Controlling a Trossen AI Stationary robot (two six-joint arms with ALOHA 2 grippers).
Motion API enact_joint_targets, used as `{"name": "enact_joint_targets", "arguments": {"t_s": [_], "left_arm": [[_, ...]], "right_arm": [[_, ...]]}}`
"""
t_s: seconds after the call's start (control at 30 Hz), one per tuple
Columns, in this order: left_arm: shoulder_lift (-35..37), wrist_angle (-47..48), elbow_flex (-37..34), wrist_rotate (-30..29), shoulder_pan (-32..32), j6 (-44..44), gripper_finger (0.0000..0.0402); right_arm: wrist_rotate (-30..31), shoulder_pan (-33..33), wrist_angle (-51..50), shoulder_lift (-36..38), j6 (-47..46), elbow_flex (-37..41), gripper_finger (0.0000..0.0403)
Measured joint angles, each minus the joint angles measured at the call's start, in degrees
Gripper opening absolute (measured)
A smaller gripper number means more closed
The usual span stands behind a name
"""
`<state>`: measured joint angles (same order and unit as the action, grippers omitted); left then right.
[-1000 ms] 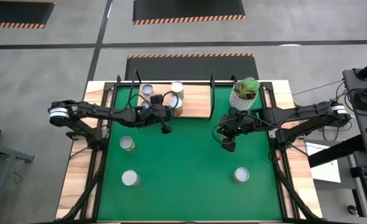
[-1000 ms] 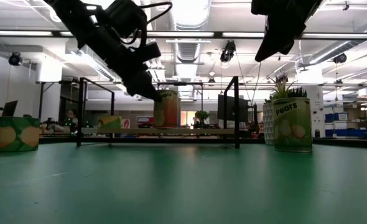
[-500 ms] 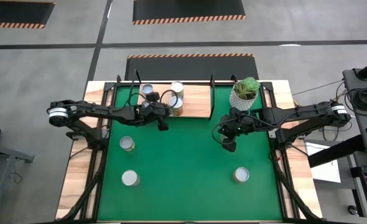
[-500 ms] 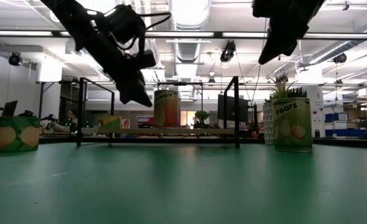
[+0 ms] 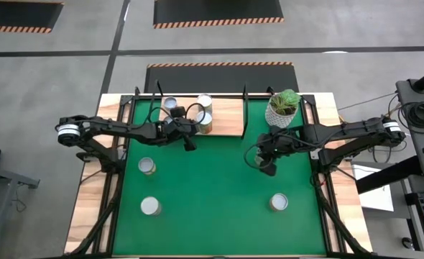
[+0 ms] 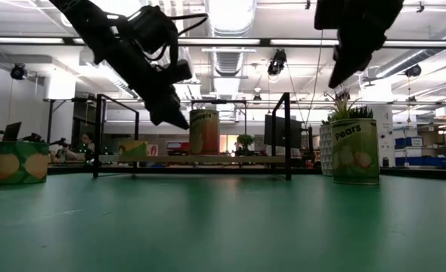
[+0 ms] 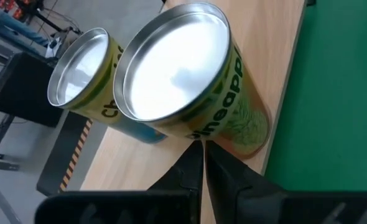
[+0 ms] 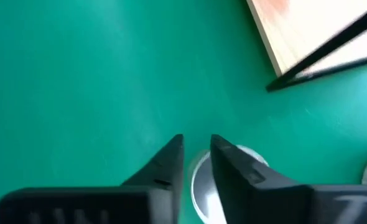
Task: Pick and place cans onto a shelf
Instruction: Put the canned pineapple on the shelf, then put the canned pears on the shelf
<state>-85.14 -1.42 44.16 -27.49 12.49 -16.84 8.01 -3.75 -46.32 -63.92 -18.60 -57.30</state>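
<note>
High view has the left tool, pressed together and empty, just off the shelf beside its pineapple can, and any swing could topple it, while the right tool hovers slightly parted beyond the shelf.
</note>
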Motion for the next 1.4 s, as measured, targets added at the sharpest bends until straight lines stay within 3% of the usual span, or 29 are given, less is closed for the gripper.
{"name": "enact_joint_targets", "arguments": {"t_s": [0.37,0.57,0.87,1.13,1.4], "left_arm": [[0.1,1.3,0.0,0.0,-0.1,0.2,0.0],[0.1,1.5,0.0,0.0,-0.1,0.4,0.0],[0.1,1.4,0.0,0.0,-0.1,0.4,0.0],[0.1,1.4,0.0,0.0,-0.1,0.4,0.0],[0.1,1.4,0.1,0.0,-0.1,0.4,0.0]], "right_arm": [[-0.4,0.0,-8.0,0.0,-1.5,0.0,0.0271],[-0.5,-0.1,-10.2,0.0,-0.9,1.1,0.0336],[0.1,-0.1,-9.5,0.0,-3.2,6.4,0.0352],[2.6,-0.1,1.8,0.0,-2.9,12.6,0.0352],[5.6,0.0,3.9,0.0,-4.7,13.4,0.032]]}}
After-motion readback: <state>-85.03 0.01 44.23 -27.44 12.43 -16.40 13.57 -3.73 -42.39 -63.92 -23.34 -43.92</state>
